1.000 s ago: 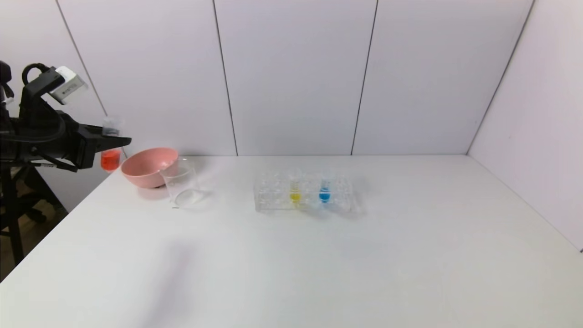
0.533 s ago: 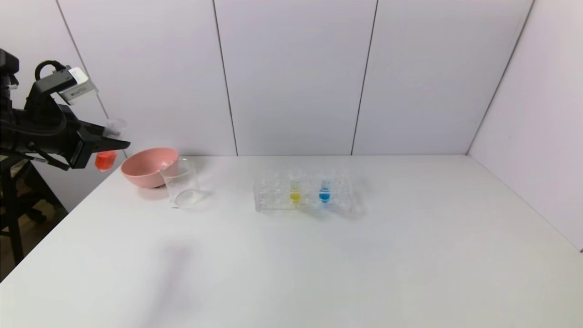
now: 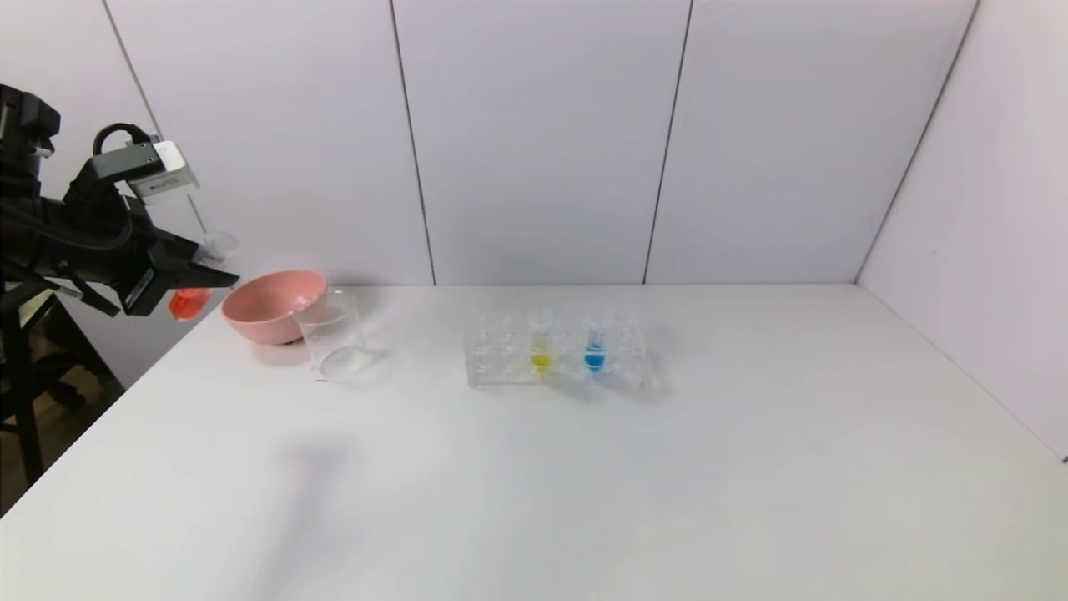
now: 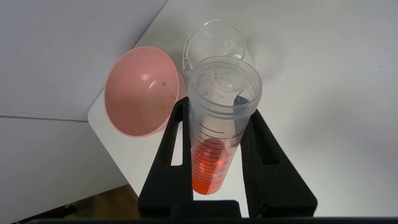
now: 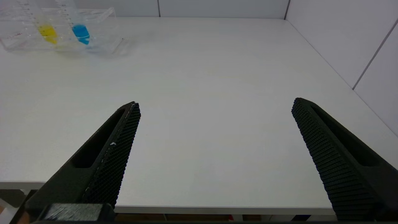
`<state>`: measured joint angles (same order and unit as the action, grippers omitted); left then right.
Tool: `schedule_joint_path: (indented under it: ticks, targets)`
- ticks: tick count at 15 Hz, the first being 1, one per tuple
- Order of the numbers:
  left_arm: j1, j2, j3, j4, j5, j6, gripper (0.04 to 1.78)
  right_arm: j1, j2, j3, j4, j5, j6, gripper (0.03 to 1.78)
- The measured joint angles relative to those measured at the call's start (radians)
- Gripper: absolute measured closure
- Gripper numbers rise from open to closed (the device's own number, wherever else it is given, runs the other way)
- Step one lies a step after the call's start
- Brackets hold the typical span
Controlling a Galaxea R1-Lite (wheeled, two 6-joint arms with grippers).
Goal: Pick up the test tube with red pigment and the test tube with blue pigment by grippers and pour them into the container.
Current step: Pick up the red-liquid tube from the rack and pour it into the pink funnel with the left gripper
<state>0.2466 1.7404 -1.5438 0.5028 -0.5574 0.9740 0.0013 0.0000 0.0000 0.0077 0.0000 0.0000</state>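
left gripper (image 4: pixel 217 124) clamping clear ridged red tube (image 4: pixel 214 149)

White table (image 3: pixel 584 484), pink bowl (image 3: pixel 267 305), container (image 3: pixel 332 338), tube rack (image 3: pixel 557 355)

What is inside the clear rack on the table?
The rack holds the yellow tube and the test tube with blue pigment, upright side by side. Other slots look empty, though clear plastic makes this uncertain.

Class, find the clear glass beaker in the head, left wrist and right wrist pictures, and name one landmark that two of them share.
Head view: the clear glass beaker stands on the white table's far left part.
Left wrist view: the beaker lies just beyond the held tube's mouth.
Right wrist view: not in it.
Shared landmark: the pink bowl right beside it.
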Motion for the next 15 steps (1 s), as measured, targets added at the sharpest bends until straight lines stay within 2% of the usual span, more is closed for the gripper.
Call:
schedule_joint_path:
  ticks: [4, 8, 12, 15]
  targets:
    - [0.000, 0.050, -0.075, 0.070, 0.011, 0.071, 1.36, 0.000, 0.000, 0.000, 0.000, 0.000, 0.000, 0.04]
    - [-0.008, 0.120, -0.207, 0.176, 0.023, 0.171, 1.36, 0.000, 0.000, 0.000, 0.000, 0.000, 0.000, 0.04]
    - [-0.020, 0.194, -0.324, 0.262, 0.029, 0.190, 1.36, 0.000, 0.000, 0.000, 0.000, 0.000, 0.000, 0.04]
    - [-0.025, 0.246, -0.404, 0.318, 0.066, 0.190, 1.36, 0.000, 0.000, 0.000, 0.000, 0.000, 0.000, 0.04]
